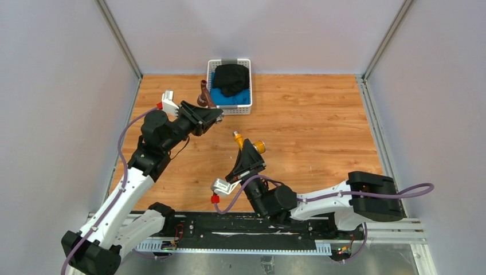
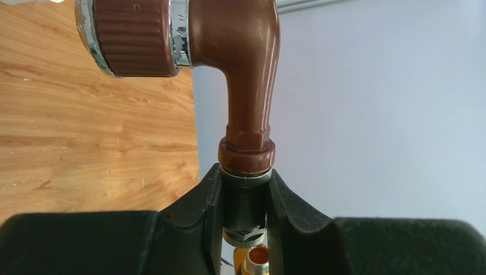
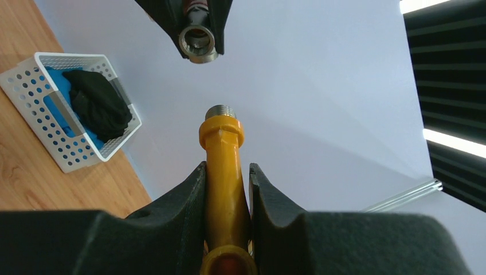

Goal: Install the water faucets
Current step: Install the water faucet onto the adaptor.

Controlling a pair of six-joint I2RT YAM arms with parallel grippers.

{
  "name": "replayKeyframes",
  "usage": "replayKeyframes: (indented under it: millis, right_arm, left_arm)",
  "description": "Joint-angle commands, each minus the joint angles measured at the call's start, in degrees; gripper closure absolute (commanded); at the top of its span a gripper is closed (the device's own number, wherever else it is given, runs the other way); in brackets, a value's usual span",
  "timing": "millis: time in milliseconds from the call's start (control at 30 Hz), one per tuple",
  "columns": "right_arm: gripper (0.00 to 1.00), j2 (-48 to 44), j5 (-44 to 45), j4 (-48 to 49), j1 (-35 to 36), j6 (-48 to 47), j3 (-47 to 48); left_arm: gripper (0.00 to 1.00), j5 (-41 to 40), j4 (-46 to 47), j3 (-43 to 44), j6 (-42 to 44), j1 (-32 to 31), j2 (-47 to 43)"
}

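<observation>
Within left gripper point(image 2: 244, 176), brown faucet point(image 2: 250, 74); within right gripper point(image 3: 224, 171), yellow faucet point(image 3: 222, 140).

Blind spots for you: in the left wrist view the dark reddish-brown metal faucet point(image 2: 249, 86) has its ribbed round knob point(image 2: 134, 37) clipped by the top edge, and the left gripper point(image 2: 245, 175) hides its lower stem. In the right wrist view the brass-yellow metal faucet point(image 3: 222, 134) runs off the bottom edge, mid-body hidden inside the right gripper point(image 3: 225, 167). In the far white perforated basket point(image 1: 212, 64), a black cloth point(image 1: 232, 78) covers most of a blue item point(image 1: 238, 98); you can't tell what that is.
</observation>
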Motion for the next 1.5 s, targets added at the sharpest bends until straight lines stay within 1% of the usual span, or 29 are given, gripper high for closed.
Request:
replayKeyframes:
  millis: [0, 100, 233, 367, 600, 833, 1133, 1467]
  right_arm:
    - [1.0, 3.39, -2.11, 8.38, 0.72, -5.91, 3.03]
    - [1.0, 4.78, -2.88, 8.44, 0.99, -6.37, 3.43]
    - [1.0, 6.69, -2.73, 8.33, 1.11, -6.89, 5.67]
    - [1.0, 9.16, -2.31, 8.4, 1.02, -7.68, 8.9]
    - [1.0, 11.74, -1.6, 8.36, 0.53, -7.63, 13.16]
    - [1.0, 13.84, -1.54, 8.37, -1.0, -7.24, 14.06]
    - [1.0, 13.73, -2.21, 8.41, -2.48, -6.97, 13.58]
    - [1.0, 14.43, -2.66, 8.39, -3.02, -6.81, 14.01]
  left_arm:
    - [1.0, 3.77, 3.22, -0.3, -0.5, 0.74, -0.55]
    - [1.0, 4.02, 6.11, -1.52, -1.69, 0.73, -0.22]
    - [1.0, 5.29, 6.11, -1.01, -3.07, 0.67, 0.5]
    - [1.0, 3.46, 6.05, -2.32, -3.58, 0.66, -1.79]
    - [1.0, 3.26, 7.99, -5.38, -5.27, 0.66, -4.24]
    - [1.0, 3.03, 5.61, -4.59, -3.98, 0.72, -5.78]
    - [1.0, 2.54, 2.66, -4.0, -2.35, 0.71, -6.48]
    - [1.0, 3.32, 1.65, -3.56, -1.31, 0.66, -6.33]
